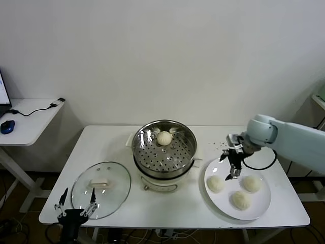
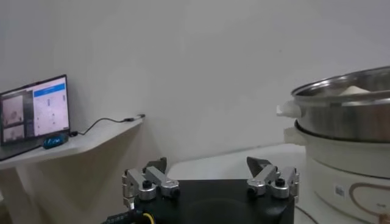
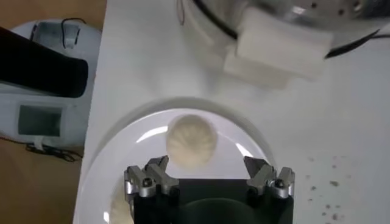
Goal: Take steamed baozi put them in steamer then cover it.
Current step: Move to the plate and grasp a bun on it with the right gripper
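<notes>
While one baozi (image 1: 164, 138) already sits in the steamer (image 1: 164, 147), the right gripper (image 1: 231, 165) hangs over the plate (image 1: 256, 206) with jaws spread wide and empty; nearest bun (image 3: 191, 139) lies just ahead of and below them, round, so no preferred axis. Left gripper (image 1: 76, 209) is parked by the cover (image 1: 101, 188), left of the steamer, jaws also released.
</notes>
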